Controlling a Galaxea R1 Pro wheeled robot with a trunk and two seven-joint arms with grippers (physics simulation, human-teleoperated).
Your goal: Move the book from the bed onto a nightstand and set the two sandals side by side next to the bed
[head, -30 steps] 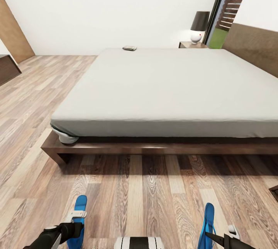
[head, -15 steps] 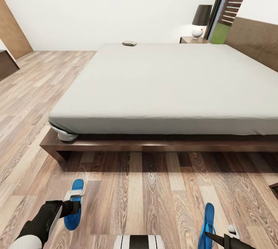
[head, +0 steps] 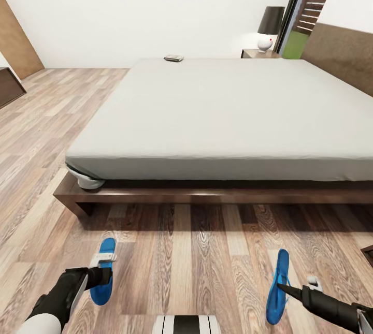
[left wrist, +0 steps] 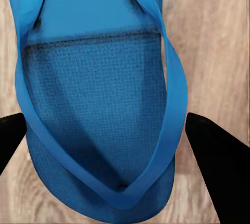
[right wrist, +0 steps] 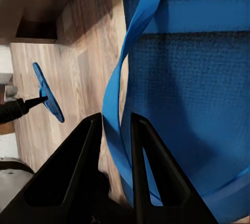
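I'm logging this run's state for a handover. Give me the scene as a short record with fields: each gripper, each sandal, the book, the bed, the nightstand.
left gripper: holds left sandal; fingers straddle it
right gripper: fingers pinch the strap of right sandal
sandals: both by the near side of the bed, far apart, right one tilted on edge
book: on the mattress's far edge
bed: white mattress, dark wood frame
nightstand: beyond the bed, carries a lamp
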